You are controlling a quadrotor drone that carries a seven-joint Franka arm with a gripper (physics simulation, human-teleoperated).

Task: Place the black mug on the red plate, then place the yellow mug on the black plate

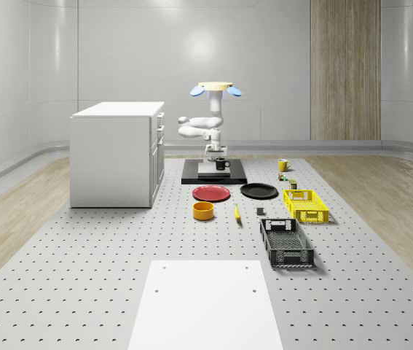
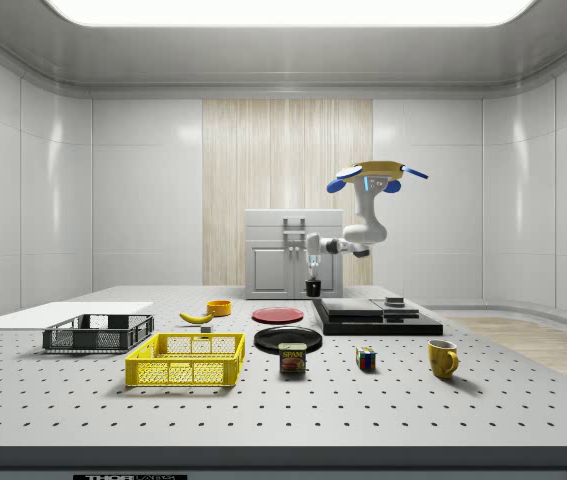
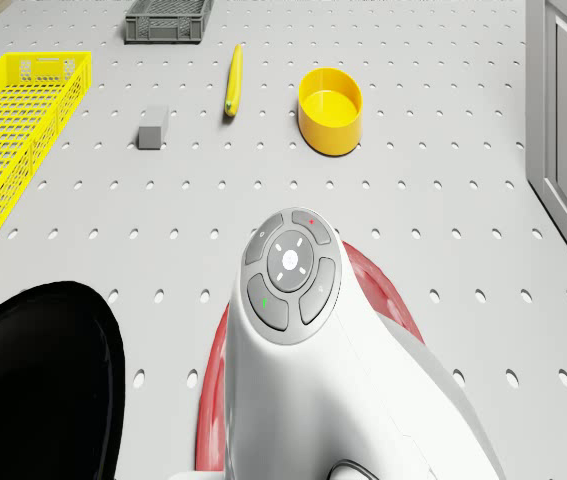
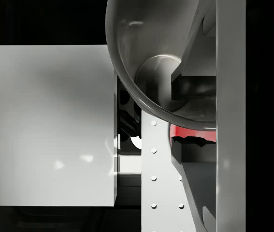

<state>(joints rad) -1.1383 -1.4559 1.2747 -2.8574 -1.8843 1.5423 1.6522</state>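
Observation:
The black mug (image 1: pixel 221 163) hangs just above the black platform (image 1: pixel 214 177), near the edge that faces the plates. My gripper (image 2: pixel 313 272) is shut on its wall, and the wrist view looks into the mug (image 4: pixel 146 53) past one finger (image 4: pixel 231 96). The drone (image 1: pixel 215 89) hovers over the platform with the arm folded down in front. The red plate (image 1: pixel 212 193) lies on the table just in front of the platform, and the black plate (image 1: pixel 258 191) lies beside it. Farther toward the whole-scene view's right stands the yellow mug (image 1: pixel 283 165), upright on the table.
A white cabinet (image 1: pixel 115 153) stands at the whole-scene view's left. In front of the plates lie a yellow bowl (image 1: pixel 203 211), a banana (image 1: pixel 237 212), a yellow basket (image 1: pixel 306 205) and a dark crate (image 1: pixel 286 242). A can (image 2: pixel 293 357) and a cube (image 2: pixel 365 359) sit near the yellow mug.

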